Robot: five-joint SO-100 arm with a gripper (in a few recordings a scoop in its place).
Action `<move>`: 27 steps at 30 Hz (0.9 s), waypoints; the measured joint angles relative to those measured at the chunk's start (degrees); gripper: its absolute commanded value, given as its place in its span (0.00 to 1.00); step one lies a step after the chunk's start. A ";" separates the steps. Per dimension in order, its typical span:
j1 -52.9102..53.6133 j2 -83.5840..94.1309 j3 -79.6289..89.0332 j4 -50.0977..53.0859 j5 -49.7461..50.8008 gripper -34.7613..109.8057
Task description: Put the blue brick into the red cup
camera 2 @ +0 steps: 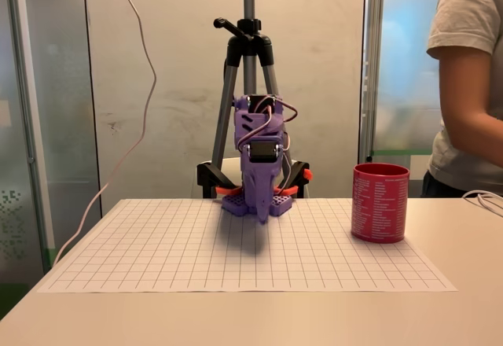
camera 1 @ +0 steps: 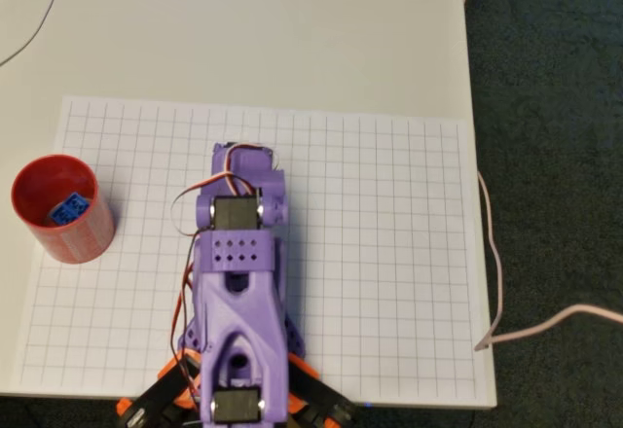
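Observation:
The red cup (camera 1: 76,238) stands at the left edge of the grid sheet in the overhead view and at the right (camera 2: 380,204) in the fixed view. Inside it, on the bottom, lies the blue brick (camera 1: 68,209). My purple arm (camera 1: 238,282) reaches forward from its base over the sheet, well away from the cup. The gripper (camera 2: 262,214) points down just above the sheet, its fingers closed to a point with nothing between them.
A white grid sheet (camera 1: 389,253) covers the table. A pale cable (camera 1: 496,282) runs along the table's right edge. A person (camera 2: 471,86) stands behind the table near the cup. A tripod (camera 2: 249,47) rises behind my base.

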 measured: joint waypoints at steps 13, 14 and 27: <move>0.00 0.09 0.00 0.88 0.18 0.24; 0.00 0.09 0.00 0.88 0.18 0.24; 0.00 0.09 0.00 0.88 0.18 0.24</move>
